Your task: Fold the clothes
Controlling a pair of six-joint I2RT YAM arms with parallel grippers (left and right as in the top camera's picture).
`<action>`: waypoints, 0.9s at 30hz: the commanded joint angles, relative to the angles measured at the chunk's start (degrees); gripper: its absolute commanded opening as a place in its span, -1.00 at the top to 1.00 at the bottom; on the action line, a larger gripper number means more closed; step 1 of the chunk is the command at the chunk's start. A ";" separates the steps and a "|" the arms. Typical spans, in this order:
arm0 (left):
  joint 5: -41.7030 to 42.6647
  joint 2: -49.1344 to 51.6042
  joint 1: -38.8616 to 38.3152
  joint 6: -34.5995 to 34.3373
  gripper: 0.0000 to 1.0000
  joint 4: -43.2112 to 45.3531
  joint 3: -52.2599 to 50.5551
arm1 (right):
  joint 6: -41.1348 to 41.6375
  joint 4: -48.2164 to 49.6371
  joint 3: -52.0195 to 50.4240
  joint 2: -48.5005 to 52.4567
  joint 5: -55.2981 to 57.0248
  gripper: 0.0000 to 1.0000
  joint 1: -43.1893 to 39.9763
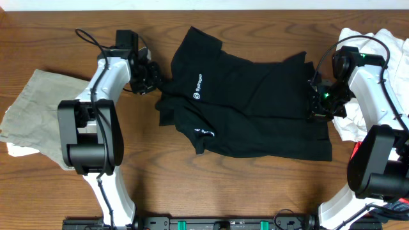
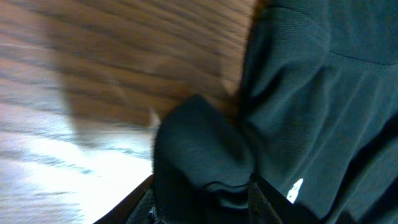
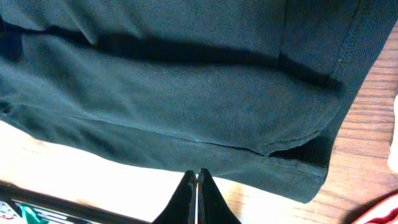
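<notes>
Folding is under way but far from done.

- Shirt (image 1: 249, 108): black, lying mid-table (image 1: 255, 198), spread left to right. One sleeve is doubled onto the body at the far left. The near edge is rumpled, with a flap turned over by the lower logo. The outline is ragged, not yet a tidy rectangle.
- Left gripper (image 1: 152, 78): at the shirt's left edge. Its wrist view is blurred and shows a lump of black cloth bunched low in frame, right at the fingers. I cannot tell whether the jaws pinch it or stand parted around it.
- Right gripper (image 3: 198, 186): at the shirt's right end, jaws pressed together with no cloth seen between them. The tips sit above the black cloth.
- Khaki garment (image 1: 32, 108): loose and crumpled at the left edge, well apart from the shirt.
- White garment (image 1: 367, 38): heaped at the far right. Red cloth (image 3: 380, 211) lies just beside it.

Judgement: the first garment is perhaps half shaped, and at least one more fold plus squaring is left. The other pieces look untouched.
</notes>
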 commanded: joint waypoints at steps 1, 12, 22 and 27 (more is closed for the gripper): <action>0.52 2.93 -1.55 -1.95 0.10 0.59 -0.31 | -0.96 -0.20 -0.11 -0.81 0.00 0.95 0.02; 0.48 4.09 -1.95 -3.56 0.73 0.35 -0.31 | -0.98 -0.42 -0.11 -0.81 0.02 0.95 0.02; -0.20 4.04 -1.79 -3.32 0.03 -0.96 -0.28 | -0.98 -0.42 -0.11 -0.81 0.02 0.95 0.02; -2.16 4.02 -1.38 -3.34 0.02 -2.67 -0.28 | -0.98 -0.39 -0.11 -0.81 0.04 0.95 0.02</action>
